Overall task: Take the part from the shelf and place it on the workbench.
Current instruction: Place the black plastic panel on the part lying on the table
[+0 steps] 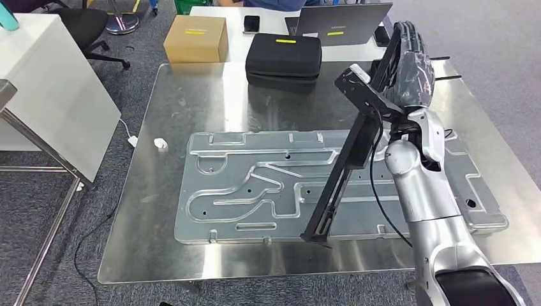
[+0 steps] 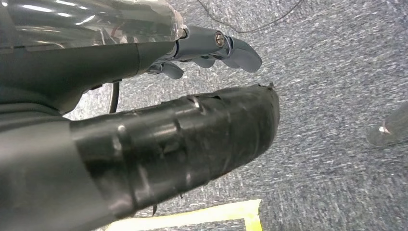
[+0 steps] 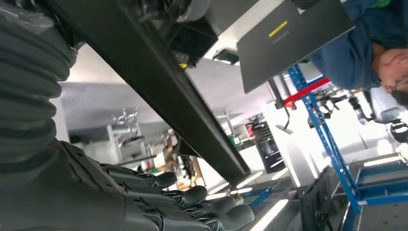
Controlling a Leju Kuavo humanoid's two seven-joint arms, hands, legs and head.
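Right robot hand (image 1: 413, 67) gripping long black part (image 1: 344, 167) above the workbench (image 1: 191, 102) far edge.

A metal plate (image 1: 255, 191) lies mid-workbench (image 1: 185, 102); at twelve o'clock behind it, a case (image 1: 283, 56), a box (image 1: 196, 38) at eleven.

**Other things I see around the bench**

I see a black zipped case (image 1: 283, 58) at the far edge. A brown cardboard box (image 1: 196, 38) sits left of it. A grey laptop (image 1: 342, 23) stands behind, with a phone (image 1: 251, 23) beside it. A small white thing (image 1: 161, 145), maybe a plug, lies on the carpet.
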